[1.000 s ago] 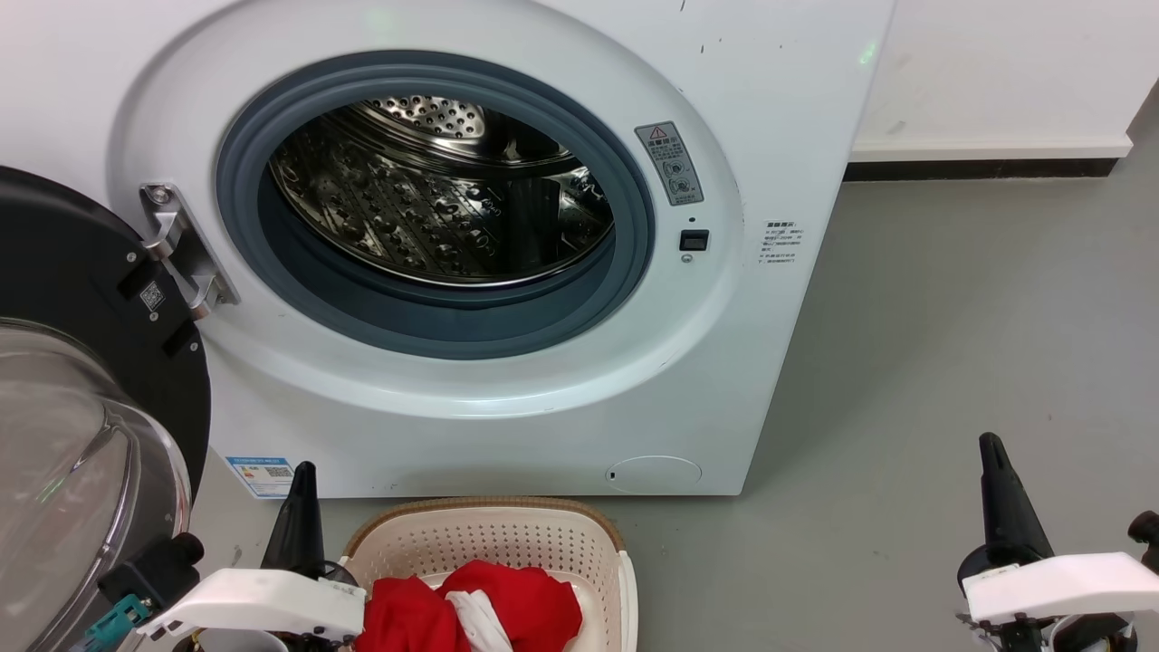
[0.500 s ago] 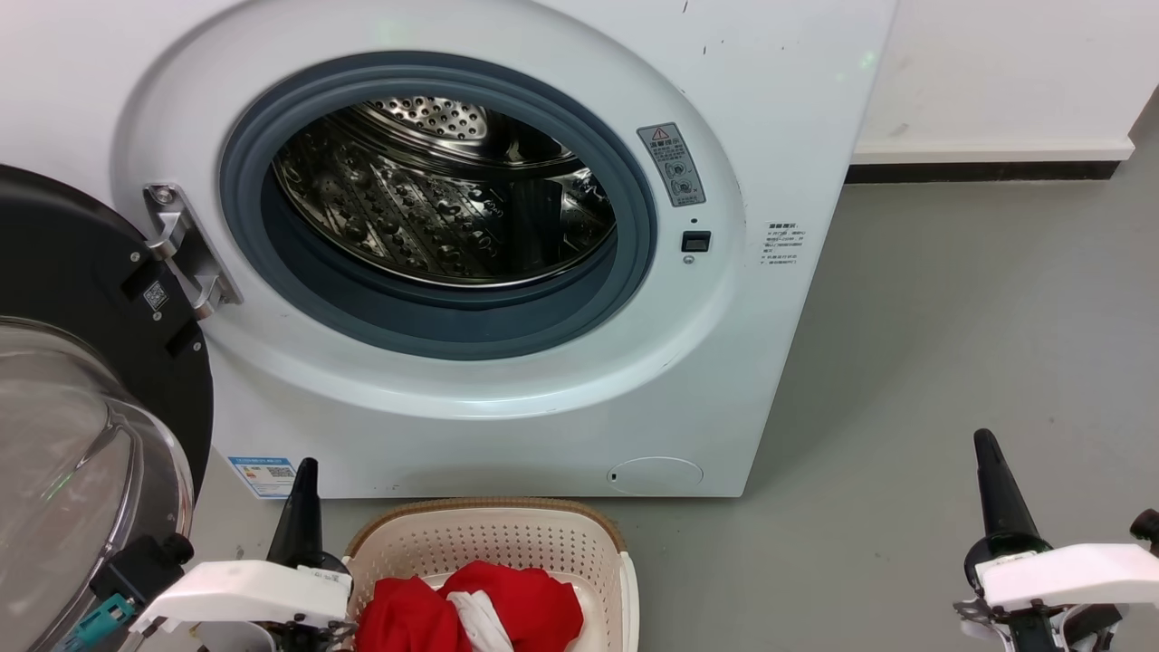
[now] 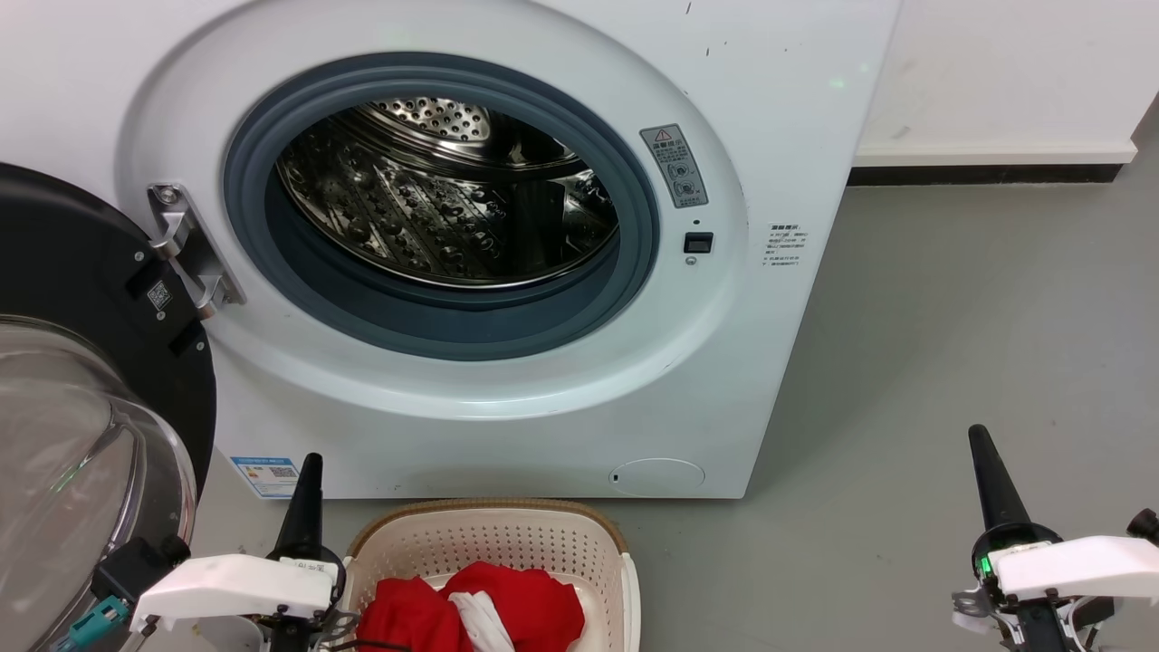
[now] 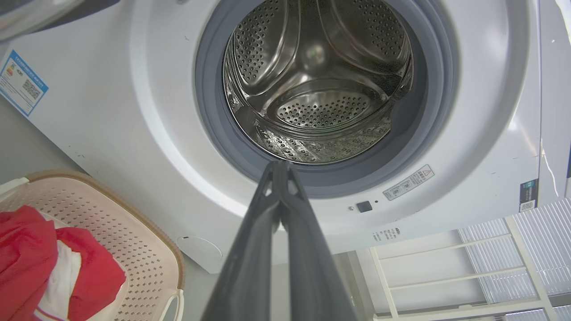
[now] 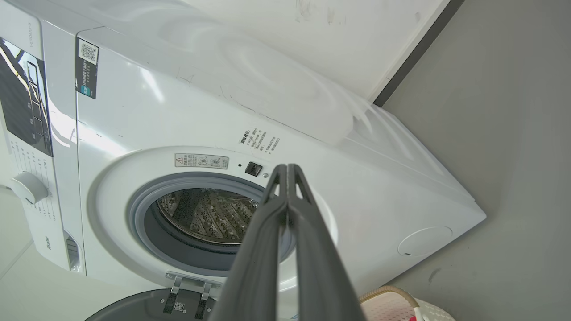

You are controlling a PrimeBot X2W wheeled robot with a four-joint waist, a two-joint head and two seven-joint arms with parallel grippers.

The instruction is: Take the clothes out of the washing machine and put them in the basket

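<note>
The clothes (image 3: pixel 471 616) are seen heaped in the basket (image 3: pixel 489 505) at the lower centre of the head view, below the washing machine (image 3: pixel 507 435); being soft, light and limp, they are judged best pinched at a raised fold. The left gripper (image 4: pixel 279 166) and the right gripper (image 5: pixel 287 167) are each closed tip to tip; nothing is held.

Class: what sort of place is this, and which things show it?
Probably a laundry area: a front-loading washing machine with its door open, and a basket holding red clothes.
</note>
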